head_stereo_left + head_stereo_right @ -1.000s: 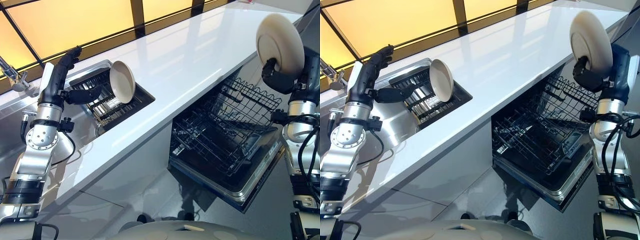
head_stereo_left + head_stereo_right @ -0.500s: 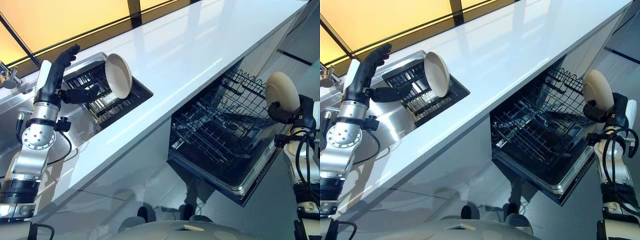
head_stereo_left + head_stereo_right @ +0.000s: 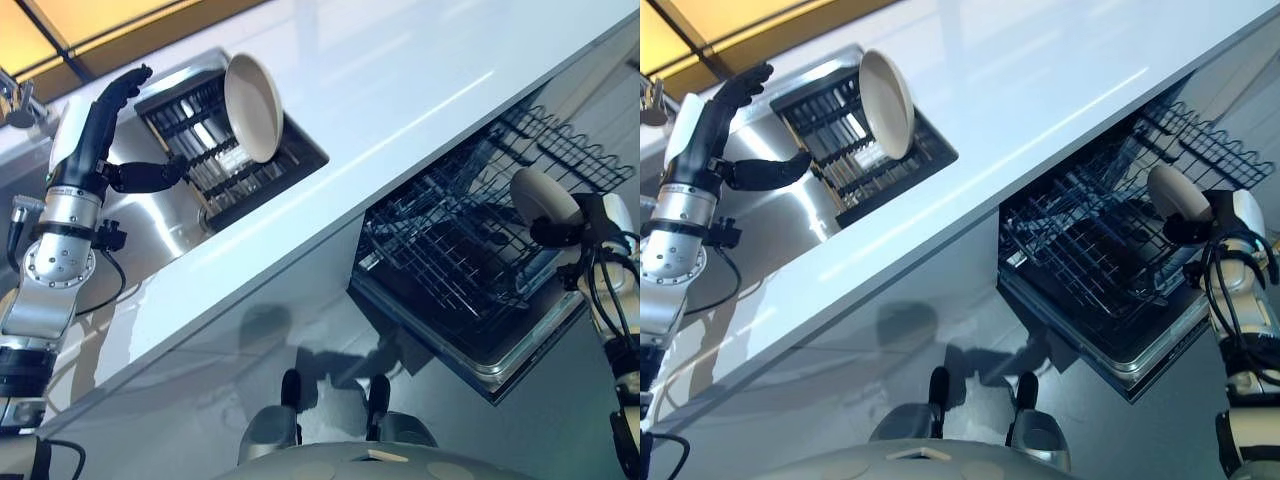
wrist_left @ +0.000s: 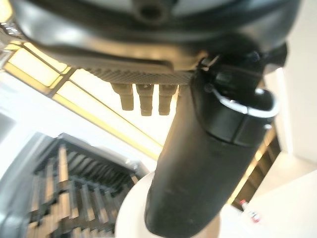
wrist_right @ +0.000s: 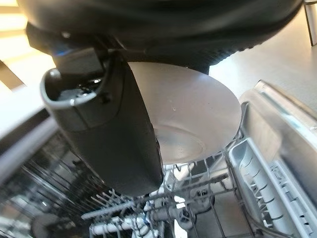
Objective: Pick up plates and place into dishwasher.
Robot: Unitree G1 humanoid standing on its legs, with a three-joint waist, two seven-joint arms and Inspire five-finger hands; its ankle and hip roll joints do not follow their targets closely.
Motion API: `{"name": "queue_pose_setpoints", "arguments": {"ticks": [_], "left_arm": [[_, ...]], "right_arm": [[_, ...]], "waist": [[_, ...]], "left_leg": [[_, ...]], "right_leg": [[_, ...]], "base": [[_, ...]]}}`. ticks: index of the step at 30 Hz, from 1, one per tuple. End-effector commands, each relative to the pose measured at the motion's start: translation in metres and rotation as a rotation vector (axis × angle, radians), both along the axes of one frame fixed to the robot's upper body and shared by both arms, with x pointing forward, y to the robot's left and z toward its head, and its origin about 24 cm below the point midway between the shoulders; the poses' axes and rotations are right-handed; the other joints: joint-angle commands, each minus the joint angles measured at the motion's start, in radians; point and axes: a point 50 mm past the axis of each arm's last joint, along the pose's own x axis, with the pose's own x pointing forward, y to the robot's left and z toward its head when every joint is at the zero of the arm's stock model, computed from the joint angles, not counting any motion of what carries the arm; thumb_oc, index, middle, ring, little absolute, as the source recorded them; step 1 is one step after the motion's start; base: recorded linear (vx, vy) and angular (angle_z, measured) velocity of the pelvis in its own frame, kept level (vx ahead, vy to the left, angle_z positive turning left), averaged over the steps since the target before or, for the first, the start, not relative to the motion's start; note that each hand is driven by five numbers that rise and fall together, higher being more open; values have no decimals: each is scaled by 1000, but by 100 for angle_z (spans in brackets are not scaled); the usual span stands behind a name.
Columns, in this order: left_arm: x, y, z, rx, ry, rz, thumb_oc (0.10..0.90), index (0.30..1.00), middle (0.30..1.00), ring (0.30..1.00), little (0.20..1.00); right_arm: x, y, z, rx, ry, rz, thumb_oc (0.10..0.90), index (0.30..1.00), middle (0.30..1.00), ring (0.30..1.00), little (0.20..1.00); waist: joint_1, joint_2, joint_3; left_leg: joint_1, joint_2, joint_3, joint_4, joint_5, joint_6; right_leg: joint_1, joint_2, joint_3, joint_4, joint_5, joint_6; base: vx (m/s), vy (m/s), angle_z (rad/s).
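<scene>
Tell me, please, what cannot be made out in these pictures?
- Right robot hand: fingers behind the held plate, head views.
- That plate's upper edge: covered by the hand, right wrist view.
- Plate in the sink rack: mostly behind the left robot hand's thumb, left wrist view.

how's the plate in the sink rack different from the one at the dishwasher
The rack plate stands on edge in the sink rack with no hand on it; the left hand is open beside it. The dishwasher plate is gripped by the right hand over the dishwasher's wire basket. The rack plate looks larger in view. Both are round and cream.
</scene>
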Motion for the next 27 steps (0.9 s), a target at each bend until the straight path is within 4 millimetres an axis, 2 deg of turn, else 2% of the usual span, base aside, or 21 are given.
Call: {"name": "queue_pose_setpoints", "arguments": {"ticks": [1, 6, 19, 20, 21, 27], "left_arm": [[-6, 1, 71, 54, -294, -22, 800, 900, 900, 900, 900], [-6, 2, 71, 48, -296, -17, 800, 900, 900, 900, 900], [-3, 2, 67, 25, -287, -14, 800, 900, 900, 900, 900], [-3, 2, 67, 26, -287, -14, 800, 900, 900, 900, 900], [-3, 1, 68, 25, -285, -16, 800, 900, 900, 900, 900], [-4, 0, 65, 19, -278, -20, 800, 900, 900, 900, 900]], "right_arm": [[14, -9, 89, -173, -208, -5, 100, 300, 300, 300, 200], [14, -15, 84, -150, -159, -53, 100, 300, 300, 300, 200], [14, -25, 54, -144, 66, -160, 100, 300, 300, 300, 200], [13, -25, 54, -154, 77, -162, 405, 561, 561, 561, 505], [14, -25, 53, -166, 86, -163, 800, 900, 900, 900, 900], [20, -16, 62, -258, 56, -128, 800, 900, 900, 900, 900]], "waist": [[20, -14, -17], [27, -13, 1], [36, 3, 32], [36, 4, 33], [37, 5, 34], [39, 6, 37]], "left_leg": [[-20, -77, 50, 59, -102, 74], [-36, -75, 45, 67, -95, 68], [-50, -71, 44, 78, -86, 57], [-50, -71, 44, 78, -86, 57], [-50, -71, 43, 77, -85, 56], [-48, -71, 42, 77, -82, 54]], "right_leg": [[-60, 59, -20, 240, -203, -24], [-67, 56, -34, 244, -205, -32], [-74, 50, -41, 256, -210, -43], [-74, 50, -41, 256, -210, -44], [-74, 51, -41, 255, -210, -44], [-71, 51, -41, 250, -207, -45]], "base": [[-28, -39, 11], [-5, -27, 12], [4, -2, 3], [0, 0, 0], [0, 0, 0], [0, 0, 0]]}}
